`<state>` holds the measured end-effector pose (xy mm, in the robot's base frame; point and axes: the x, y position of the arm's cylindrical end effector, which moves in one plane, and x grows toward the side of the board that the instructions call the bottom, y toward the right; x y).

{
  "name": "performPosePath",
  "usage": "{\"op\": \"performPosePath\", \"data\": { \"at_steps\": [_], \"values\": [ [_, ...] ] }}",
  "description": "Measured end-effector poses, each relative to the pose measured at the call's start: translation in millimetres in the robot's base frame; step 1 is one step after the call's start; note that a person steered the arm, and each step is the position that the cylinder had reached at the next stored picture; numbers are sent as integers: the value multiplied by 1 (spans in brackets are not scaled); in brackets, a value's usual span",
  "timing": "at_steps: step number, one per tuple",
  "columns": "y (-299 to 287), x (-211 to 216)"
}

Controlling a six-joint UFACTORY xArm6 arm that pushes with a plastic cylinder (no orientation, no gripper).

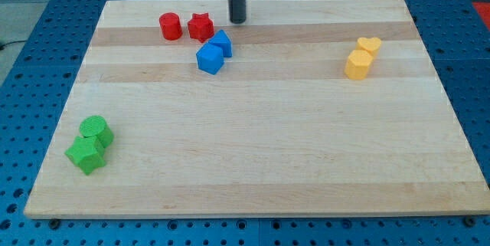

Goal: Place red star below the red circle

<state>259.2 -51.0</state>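
The red star (200,27) lies near the view's top left of the wooden board (253,162), just right of the red circle (170,26), almost touching it. My tip (238,21) stands to the right of the red star, a short gap away, at about the same height in the view. The dark rod rises from it out of the view's top.
Two blue blocks (209,58) (221,43) sit just below and right of the red star, touching each other. Two yellow blocks (357,64) (369,45) lie at the right. Two green blocks (85,154) (96,130) lie at the lower left.
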Motion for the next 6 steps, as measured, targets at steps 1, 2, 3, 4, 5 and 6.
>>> {"op": "performPosePath", "data": {
  "at_steps": [1, 2, 3, 4, 5, 6],
  "values": [
    [-51, 12],
    [-87, 25],
    [-80, 58],
    [-97, 81],
    [-75, 116],
    [-68, 131]
  ]
}}
